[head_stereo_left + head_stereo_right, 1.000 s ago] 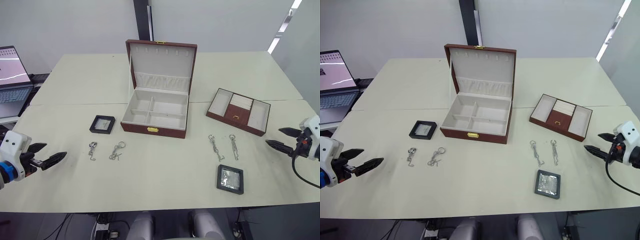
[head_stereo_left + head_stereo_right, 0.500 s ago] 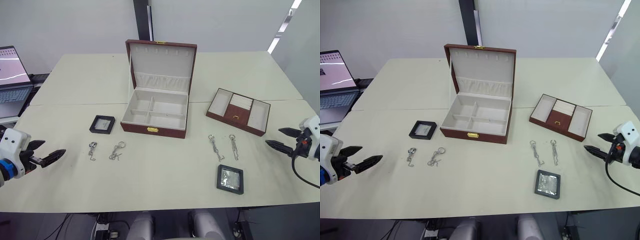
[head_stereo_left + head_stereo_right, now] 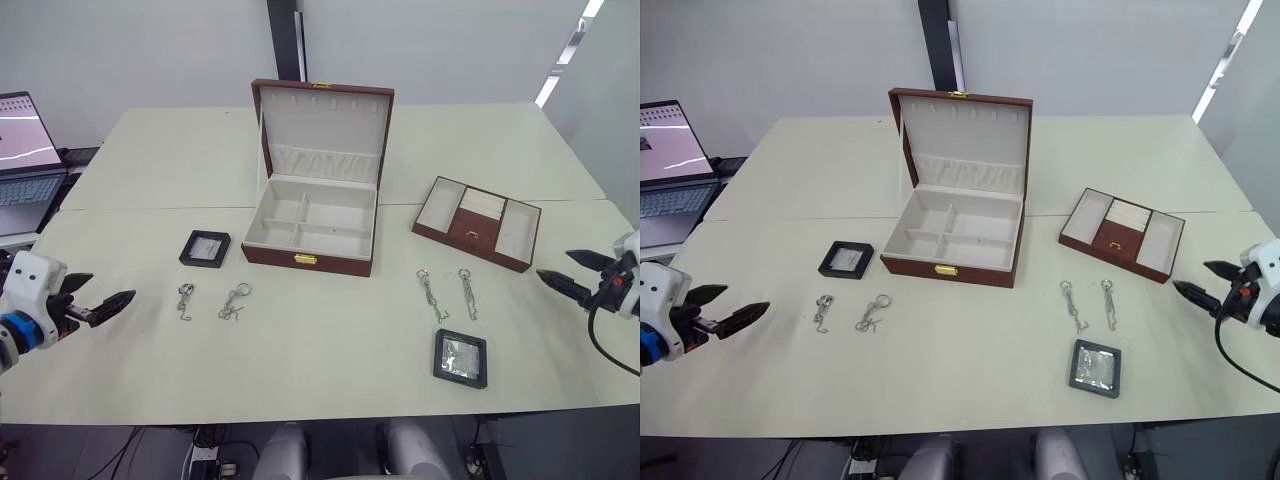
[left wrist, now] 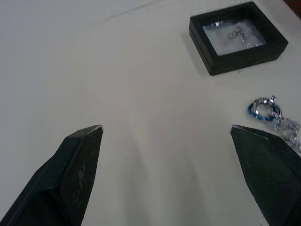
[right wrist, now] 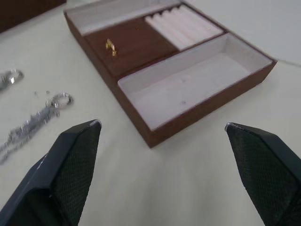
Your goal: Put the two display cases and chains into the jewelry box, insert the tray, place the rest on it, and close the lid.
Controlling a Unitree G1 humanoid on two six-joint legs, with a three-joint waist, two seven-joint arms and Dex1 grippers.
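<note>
The jewelry box (image 3: 310, 228) stands open mid-table, its lid (image 3: 322, 128) upright and its cream compartments empty. The tray (image 3: 477, 222) lies to its right. One display case (image 3: 205, 249) sits left of the box, the other (image 3: 460, 358) near the front right. Two chains (image 3: 185, 300) (image 3: 233, 302) lie front-left, two more (image 3: 431, 293) (image 3: 467, 292) front-right. My left gripper (image 3: 112, 287) hovers open at the table's left edge, pointing toward the left case (image 4: 237, 37). Open too, my right gripper (image 3: 554, 263) faces the tray (image 5: 169, 70) from the right edge.
A laptop (image 3: 25, 150) sits on a separate surface at the far left. A dark post (image 3: 285, 40) rises behind the table. A seam (image 3: 150, 208) crosses the table behind the left case.
Both grippers have shifted slightly away from the near edge, still open. Nothing on the table has moved.
</note>
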